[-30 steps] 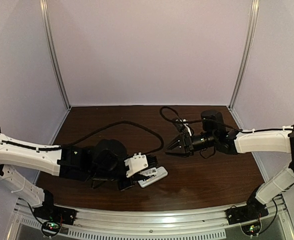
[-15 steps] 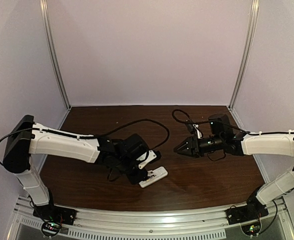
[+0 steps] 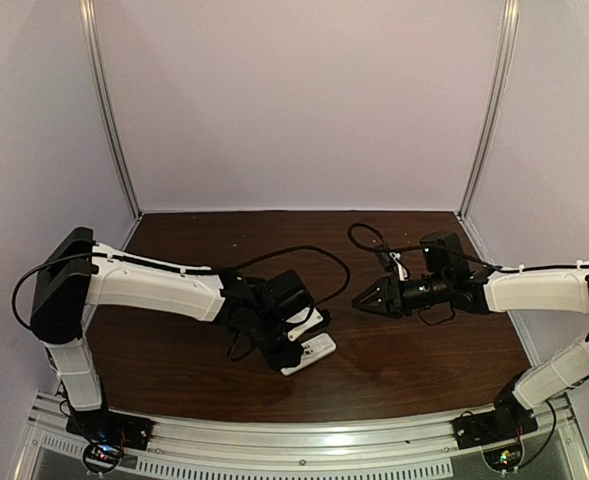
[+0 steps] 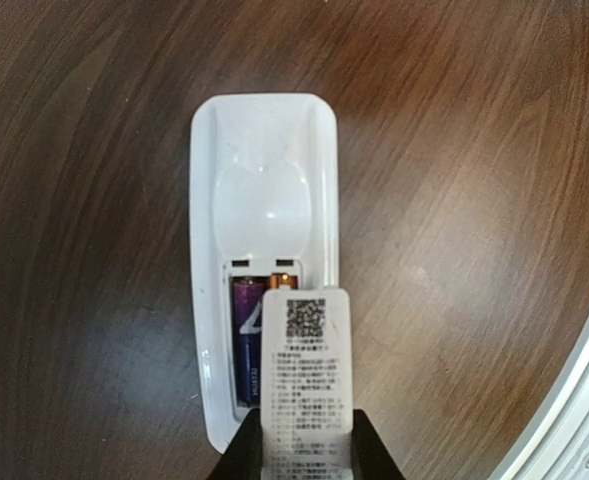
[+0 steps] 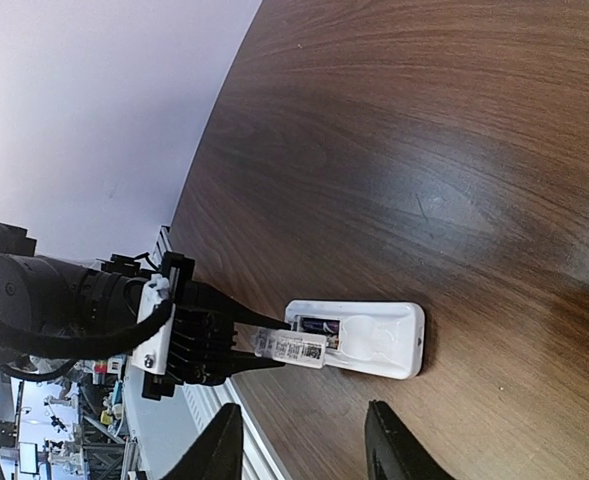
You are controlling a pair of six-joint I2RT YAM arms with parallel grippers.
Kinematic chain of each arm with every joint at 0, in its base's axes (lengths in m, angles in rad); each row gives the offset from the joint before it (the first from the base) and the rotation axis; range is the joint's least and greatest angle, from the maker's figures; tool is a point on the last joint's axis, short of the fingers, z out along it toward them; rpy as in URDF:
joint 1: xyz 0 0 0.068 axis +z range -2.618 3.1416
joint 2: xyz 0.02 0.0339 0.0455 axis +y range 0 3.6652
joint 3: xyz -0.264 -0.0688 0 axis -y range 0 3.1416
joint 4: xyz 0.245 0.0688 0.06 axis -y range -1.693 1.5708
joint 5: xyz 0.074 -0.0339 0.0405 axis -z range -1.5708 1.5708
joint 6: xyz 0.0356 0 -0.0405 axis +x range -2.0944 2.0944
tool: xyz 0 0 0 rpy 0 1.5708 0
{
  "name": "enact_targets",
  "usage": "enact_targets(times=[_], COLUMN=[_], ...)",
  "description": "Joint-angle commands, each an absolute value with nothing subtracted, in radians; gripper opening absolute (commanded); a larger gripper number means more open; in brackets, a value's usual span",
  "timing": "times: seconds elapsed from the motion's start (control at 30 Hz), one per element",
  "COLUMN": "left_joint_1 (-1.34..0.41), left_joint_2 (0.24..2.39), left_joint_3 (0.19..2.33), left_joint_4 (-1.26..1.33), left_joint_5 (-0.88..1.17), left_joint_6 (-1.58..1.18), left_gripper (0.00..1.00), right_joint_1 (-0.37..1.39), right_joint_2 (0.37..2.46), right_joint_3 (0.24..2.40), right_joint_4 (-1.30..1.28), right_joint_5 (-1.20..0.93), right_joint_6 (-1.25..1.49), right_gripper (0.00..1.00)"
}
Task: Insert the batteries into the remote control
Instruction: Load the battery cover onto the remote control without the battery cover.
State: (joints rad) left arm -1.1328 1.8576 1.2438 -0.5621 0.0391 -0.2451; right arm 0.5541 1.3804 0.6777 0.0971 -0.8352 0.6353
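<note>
On the left, the left gripper (image 4: 307, 442) is pinched narrow on the near end of a thin flat white plastic cover strip (image 4: 307, 365) with a printed label and code square. It holds the strip low over the open back of the small white oblong plastic remote (image 4: 264, 190). The remote lies face down on the dark brown wooden table (image 4: 474, 200), just ahead of those fingers, its long axis running away from them.

In the recess the slim bluish-purple battery (image 4: 246, 340) sits in the left slot. Only the top end of the gold battery (image 4: 284, 283) shows in the right slot; the strip hides the rest.

The remote looks like light, hard, smooth plastic, so I expect it to skid on the polished wood under any sideways push. The safest hold is probably across its long edges. The strip is likely stiff but thin enough to bend or slip if squeezed near its tip. The batteries are smooth little cylinders that would roll if knocked out.

To the right, the right gripper (image 3: 369, 298) hangs above the table well apart from the remote. Its fingers are parted and empty, pointing towards it.
</note>
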Motion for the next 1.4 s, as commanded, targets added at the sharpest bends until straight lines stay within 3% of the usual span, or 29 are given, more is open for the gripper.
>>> enact_targets(times=[0.0, 0.97, 1.37], left_joint_1=[-1.126, -1.127, -1.127], left_joint_2=[1.893, 1.972, 1.988], left_joint_3=[1.292, 1.378, 1.394], left_joint_4=[-0.607, -0.672, -0.695], left_joint_5=[0.017, -0.065, -0.038], left_joint_6=[-0.244, -0.248, -0.250], left_gripper=[0.09, 0.11, 0.22], right_joint_1=[0.548, 0.546, 0.545], right_joint_2=[1.390, 1.402, 1.400], right_joint_3=[0.659, 0.648, 0.647], right_joint_4=[0.122, 0.121, 0.117], right_joint_5=[-0.851, -0.870, -0.869], right_joint_6=[0.635, 0.610, 0.607], right_gripper=[0.42, 0.41, 0.41])
